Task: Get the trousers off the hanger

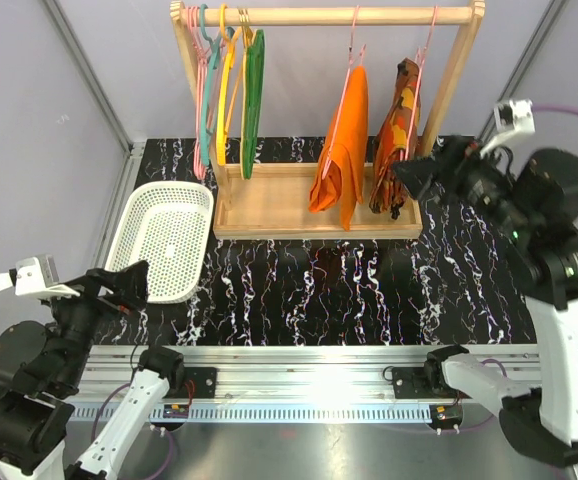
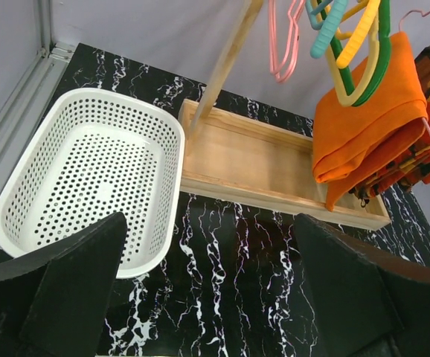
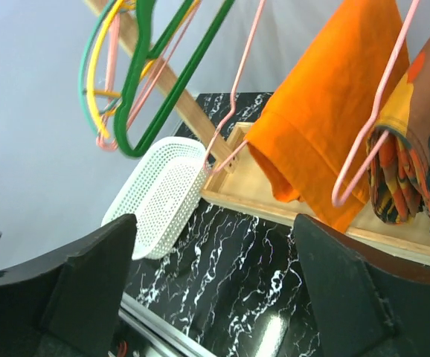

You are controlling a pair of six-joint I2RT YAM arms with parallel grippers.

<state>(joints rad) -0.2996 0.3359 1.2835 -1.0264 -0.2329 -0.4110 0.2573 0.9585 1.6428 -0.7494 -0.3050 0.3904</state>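
Note:
The plain orange trousers (image 1: pixel 341 150) hang folded over a thin pink wire hanger (image 1: pixel 354 48) on the wooden rail, right of the middle. They also show in the left wrist view (image 2: pixel 364 111) and in the right wrist view (image 3: pixel 326 104), where the hanger (image 3: pixel 232 100) runs down their left side. My right gripper (image 1: pixel 416 175) is open and empty, raised just right of the rack, beside the patterned garment; in its own view (image 3: pixel 215 290) it is over the table. My left gripper (image 1: pixel 129 285) is open and empty, near the basket's front edge (image 2: pixel 207 290).
A camouflage-patterned garment (image 1: pixel 397 140) hangs on a second pink wire hanger between the trousers and my right gripper. Thick green, yellow and teal hangers (image 1: pixel 229 80) hang at the rail's left end. The wooden rack base (image 1: pixel 269 210) stands on the table. A white perforated basket (image 1: pixel 164 240) lies at the left.

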